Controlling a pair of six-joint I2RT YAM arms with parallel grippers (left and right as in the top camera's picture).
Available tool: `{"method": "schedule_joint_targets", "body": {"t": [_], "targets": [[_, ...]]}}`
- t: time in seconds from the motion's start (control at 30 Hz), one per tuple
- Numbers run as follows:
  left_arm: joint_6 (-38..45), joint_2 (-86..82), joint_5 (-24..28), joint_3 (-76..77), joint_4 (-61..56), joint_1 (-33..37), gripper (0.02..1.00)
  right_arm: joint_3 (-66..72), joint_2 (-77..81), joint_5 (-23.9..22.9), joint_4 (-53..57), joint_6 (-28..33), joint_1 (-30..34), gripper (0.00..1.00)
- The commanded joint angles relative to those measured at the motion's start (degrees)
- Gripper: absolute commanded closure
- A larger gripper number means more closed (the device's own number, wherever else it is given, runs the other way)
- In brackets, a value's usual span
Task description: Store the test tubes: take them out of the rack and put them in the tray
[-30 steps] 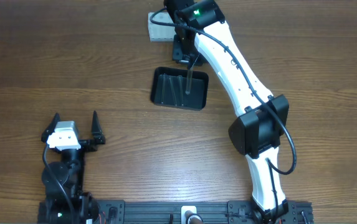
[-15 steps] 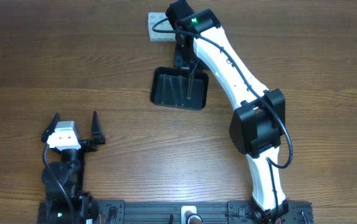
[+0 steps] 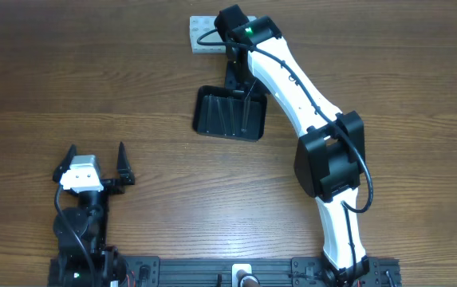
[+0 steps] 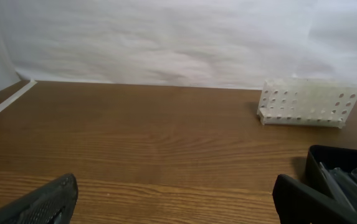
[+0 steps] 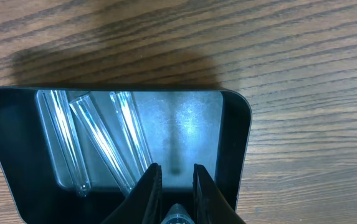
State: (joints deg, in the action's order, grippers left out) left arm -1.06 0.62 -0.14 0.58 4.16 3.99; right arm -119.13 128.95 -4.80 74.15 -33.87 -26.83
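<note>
A black tray (image 3: pixel 212 112) lies on the wooden table, just in front of the white tube rack (image 3: pixel 202 36). Three clear test tubes (image 5: pixel 100 146) lie side by side in the tray (image 5: pixel 235 149). My right gripper (image 3: pixel 240 80) hangs over the tray's bare half. In its wrist view the gripper (image 5: pixel 176 169) is shut on another test tube (image 5: pixel 177 216), seen end-on between the fingers. My left gripper (image 3: pixel 96 163) rests open near the front left. Its wrist view shows the rack (image 4: pixel 308 102) and a corner of the tray (image 4: pixel 346 180) far off.
A white wall (image 4: pixel 166 37) rises behind the table's back edge, close behind the rack. Bare wood (image 3: pixel 92 72) stretches wide to the left of the tray and between the two arms.
My right gripper has come down and slightly right over the tray with the test tube in it. The left arm has not moved.
</note>
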Motion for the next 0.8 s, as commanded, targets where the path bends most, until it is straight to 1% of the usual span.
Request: {"method": "schedule_joint_targets", "body": {"t": [0.03,0.8], "targets": [[0.9,-0.5,0.8,-0.2,0.2,0.3,0.020,0.2,1.3,0.0,-0.3,-0.4,0.4,0.866],[0.9,-0.5,0.8,-0.2,0.2,0.3,0.020,0.2,5.8,0.0,-2.8,-0.4,1.1,0.858]]}}
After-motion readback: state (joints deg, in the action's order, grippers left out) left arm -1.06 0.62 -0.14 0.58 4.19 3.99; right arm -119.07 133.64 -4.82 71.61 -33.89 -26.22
